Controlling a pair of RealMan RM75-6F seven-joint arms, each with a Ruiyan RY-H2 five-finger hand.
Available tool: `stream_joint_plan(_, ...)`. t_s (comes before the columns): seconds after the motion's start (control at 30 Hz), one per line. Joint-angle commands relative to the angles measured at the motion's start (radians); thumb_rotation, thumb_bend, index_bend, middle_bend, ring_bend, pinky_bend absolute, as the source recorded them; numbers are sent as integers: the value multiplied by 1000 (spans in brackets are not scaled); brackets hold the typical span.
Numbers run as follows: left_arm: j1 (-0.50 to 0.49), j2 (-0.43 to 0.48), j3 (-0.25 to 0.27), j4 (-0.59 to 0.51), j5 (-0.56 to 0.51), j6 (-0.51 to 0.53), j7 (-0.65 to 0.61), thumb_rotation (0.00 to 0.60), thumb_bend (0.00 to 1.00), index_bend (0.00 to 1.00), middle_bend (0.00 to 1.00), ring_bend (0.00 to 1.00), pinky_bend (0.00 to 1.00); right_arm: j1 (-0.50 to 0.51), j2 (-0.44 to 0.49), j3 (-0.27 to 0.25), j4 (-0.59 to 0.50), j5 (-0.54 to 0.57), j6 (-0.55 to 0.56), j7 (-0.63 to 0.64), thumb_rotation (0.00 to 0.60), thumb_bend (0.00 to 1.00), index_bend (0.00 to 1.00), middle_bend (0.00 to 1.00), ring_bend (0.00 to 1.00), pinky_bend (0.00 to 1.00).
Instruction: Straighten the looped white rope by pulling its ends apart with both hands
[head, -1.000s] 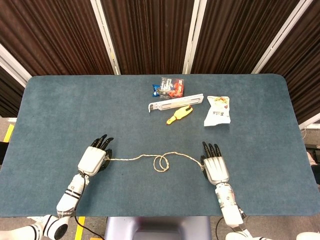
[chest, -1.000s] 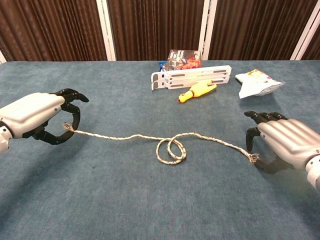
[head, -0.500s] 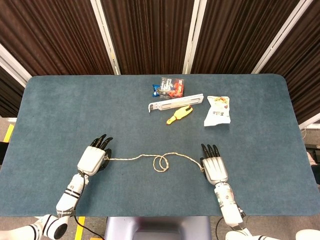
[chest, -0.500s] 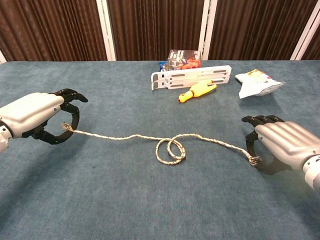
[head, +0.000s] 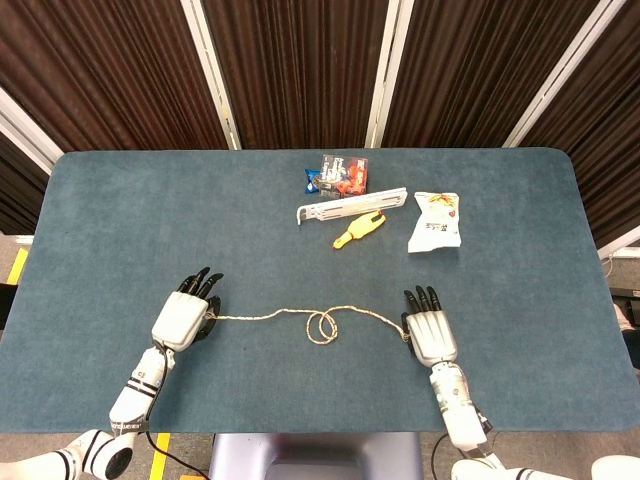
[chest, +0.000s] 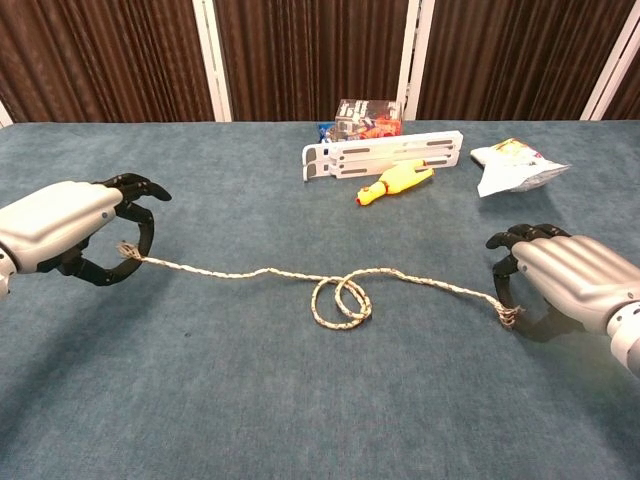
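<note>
Pinching each end of the white rope (chest: 262, 272), our left hand (chest: 62, 228) and right hand (chest: 572, 279) have their fingers closed on it; its loop (chest: 341, 301) lies mid-tabletop between them. We should pull steadily toward 9 and 3 o'clock, keeping the pinches firm.

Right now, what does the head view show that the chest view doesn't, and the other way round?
Only the head view shows the whole table outline with all its edges, and both forearms running back toward the robot. Only the chest view shows, from the side, the left hand pinching the rope's frayed end, and the other end at the right hand's fingertips. Both show the white rope still looped in the middle, the yellow toy, the white bag and the white rack.
</note>
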Motion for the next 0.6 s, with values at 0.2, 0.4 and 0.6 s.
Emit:
stream_joint_plan(0.2, 2, 9, -1, -7, 1, 5, 3, 600, 443, 597, 119, 0, 196, 7, 29, 10, -38, -7, 21, 6, 600, 728, 840, 235, 0, 0)
stream_joint_plan(0.4, 4, 21, -7, -8, 1, 16, 10, 600, 442, 595, 120, 0, 196, 14, 77, 39, -69, 2, 41, 8, 600, 737, 846, 237, 0, 0)
stream_joint_plan(0.6, 12, 50, -8, 20, 6, 28, -11, 600, 444, 595, 123, 0, 201, 18, 143, 74, -61, 28, 51, 22, 600, 743, 853, 244, 0, 0)
